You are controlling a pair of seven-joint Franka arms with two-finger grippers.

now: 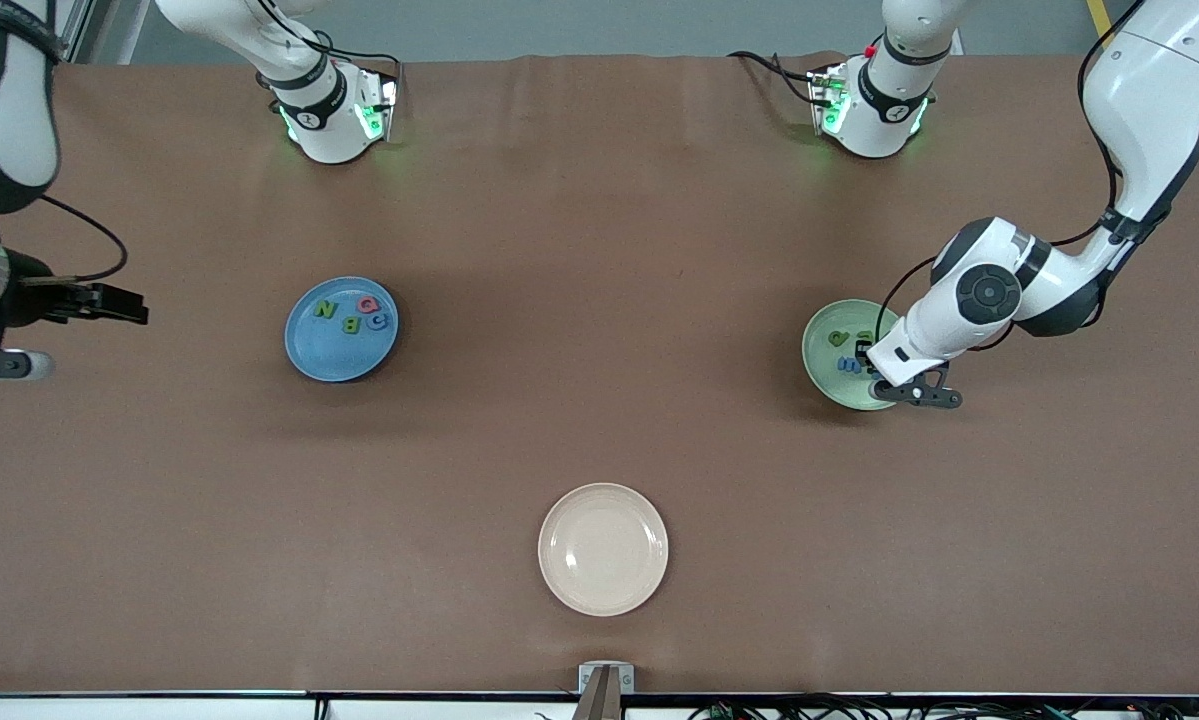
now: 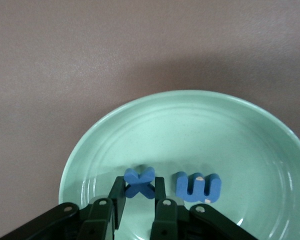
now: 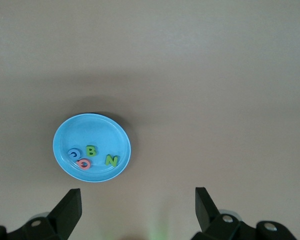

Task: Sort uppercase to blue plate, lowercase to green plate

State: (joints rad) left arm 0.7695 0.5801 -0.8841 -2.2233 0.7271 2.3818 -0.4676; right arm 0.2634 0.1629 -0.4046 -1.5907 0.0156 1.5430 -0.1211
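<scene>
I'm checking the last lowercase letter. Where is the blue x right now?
The blue x sits in the green plate at the left arm's end of the table, pinched between the left gripper's jaws, beside the blue three-pronged letter.

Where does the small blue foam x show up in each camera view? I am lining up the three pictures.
Front view: not visible; the left arm's wrist covers that part of the pale mint-green plate.
Left wrist view: small blue foam x between the left claw's fingers, in the plate, beside the blue three-pronged letter.
Right wrist view: not in it.
Shared landmark: the green plate, in the front and left wrist views.
</scene>
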